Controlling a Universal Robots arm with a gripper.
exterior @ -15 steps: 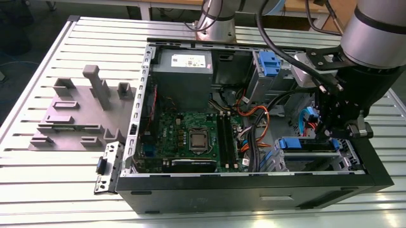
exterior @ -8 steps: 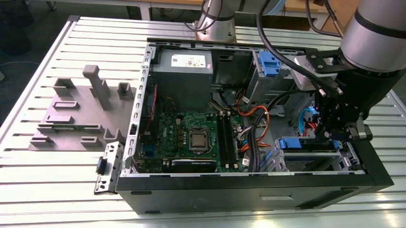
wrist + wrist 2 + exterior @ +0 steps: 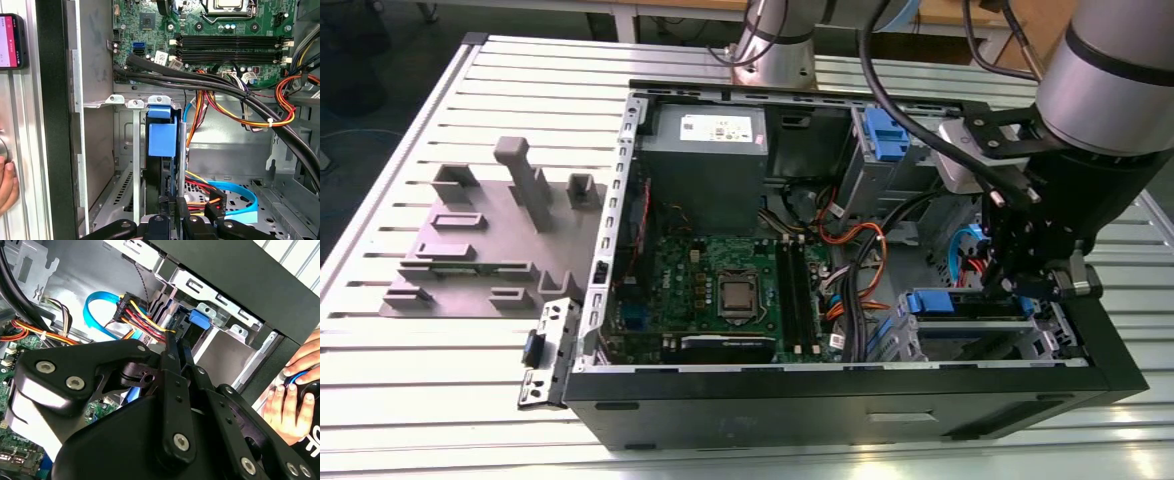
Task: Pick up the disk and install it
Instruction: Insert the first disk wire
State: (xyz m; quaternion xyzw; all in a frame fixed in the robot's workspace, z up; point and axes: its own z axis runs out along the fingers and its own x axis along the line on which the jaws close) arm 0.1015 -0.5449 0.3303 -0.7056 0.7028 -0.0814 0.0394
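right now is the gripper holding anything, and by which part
Cannot be told for sure. The gripper is down in the drive bay, closed in around the rear edge of the upright disk. The contact itself is hidden.

The arm reaches down from the exterior view's upper right, wrist bent steeply, with its black claw (image 3: pixel 1025 285) lowered. In the second wrist view, the claw's 2 fingers (image 3: pixel 172 357) are drawn close together.

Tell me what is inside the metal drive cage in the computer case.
The disk stands in the drive cage, blue carrier showing. The gripper is at its end. The drive's labelled face is hidden.
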